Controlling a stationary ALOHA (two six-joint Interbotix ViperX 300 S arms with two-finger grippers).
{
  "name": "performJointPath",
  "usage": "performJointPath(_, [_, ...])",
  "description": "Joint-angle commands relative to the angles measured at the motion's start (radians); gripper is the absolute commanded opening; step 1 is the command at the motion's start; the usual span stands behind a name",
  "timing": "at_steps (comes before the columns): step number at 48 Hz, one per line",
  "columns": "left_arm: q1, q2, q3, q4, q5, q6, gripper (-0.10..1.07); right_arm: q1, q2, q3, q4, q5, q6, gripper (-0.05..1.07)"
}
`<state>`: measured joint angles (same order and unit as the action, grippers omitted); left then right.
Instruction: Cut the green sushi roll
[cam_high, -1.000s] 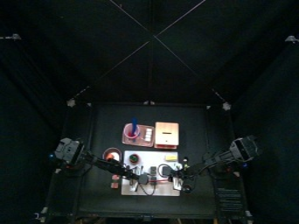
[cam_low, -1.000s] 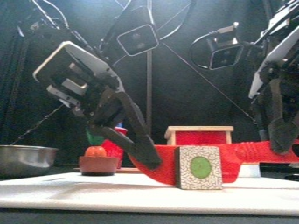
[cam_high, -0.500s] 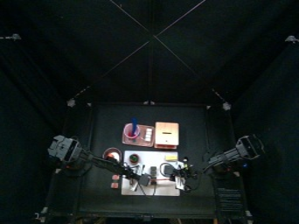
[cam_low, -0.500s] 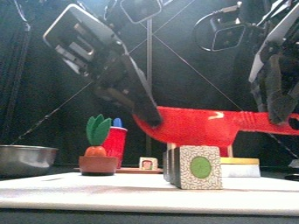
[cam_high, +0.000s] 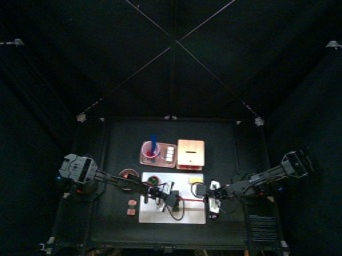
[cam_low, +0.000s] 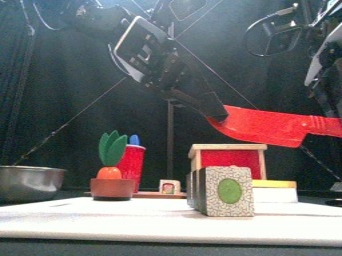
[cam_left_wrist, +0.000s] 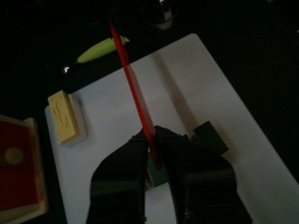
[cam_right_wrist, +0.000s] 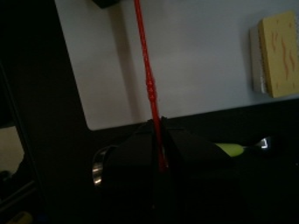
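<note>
The green sushi roll (cam_low: 223, 191) stands on the white board (cam_low: 160, 207), its white end face with a green centre turned to the front. A red knife (cam_low: 274, 127) hangs level above it, clear of the roll. My left gripper (cam_low: 201, 103) is shut on one end of the knife, and the thin red blade (cam_left_wrist: 131, 83) runs out from its jaws. My right gripper (cam_right_wrist: 158, 133) is shut on the other end (cam_right_wrist: 146, 61). In the top view the grippers are apart with the knife between them, and the roll is hidden there.
A metal bowl (cam_low: 30, 182) sits at the left, with a toy carrot in a pot (cam_low: 111, 165) and a red cup (cam_low: 132, 160) behind. A red box (cam_low: 227, 158) stands behind the roll. A tan block (cam_left_wrist: 66, 116) lies on the board and a yellow-green piece (cam_left_wrist: 100, 50) lies beside the board.
Both grippers have lifted the red knife from table level to well above the roll. The roll stays standing on the board.
</note>
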<state>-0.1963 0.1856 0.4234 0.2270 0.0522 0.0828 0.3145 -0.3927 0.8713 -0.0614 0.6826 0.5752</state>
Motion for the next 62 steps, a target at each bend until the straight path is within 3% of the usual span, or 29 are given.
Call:
performJointPath(1, [0.015, -0.006, -0.02, -0.002, -0.014, -0.002, 0.74, -0.008, -0.035, 0.008, 0.006, 0.008, 0.003, 0.45])
performJointPath(20, [0.106, -0.029, -0.011, -0.017, -0.038, -0.002, 0.77, -0.057, -0.132, 0.1, 0.163, 0.044, 0.003, 0.45])
performJointPath(30, [0.109, -0.048, -0.009, -0.014, -0.072, 0.0, 0.77, -0.106, -0.161, 0.13, 0.212, 0.046, 0.002, 0.45])
performJointPath(40, [0.1, -0.067, 0.005, -0.015, -0.075, 0.0, 0.77, -0.109, -0.14, 0.144, 0.261, 0.041, -0.002, 0.49])
performJointPath(47, [0.095, -0.072, 0.044, -0.014, -0.064, 0.002, 0.77, -0.103, -0.126, 0.155, 0.262, 0.037, -0.003, 0.58])
performJointPath(62, [0.091, -0.103, 0.098, -0.06, -0.043, 0.0, 0.77, -0.104, -0.12, 0.164, 0.262, 0.017, 0.0, 0.89])
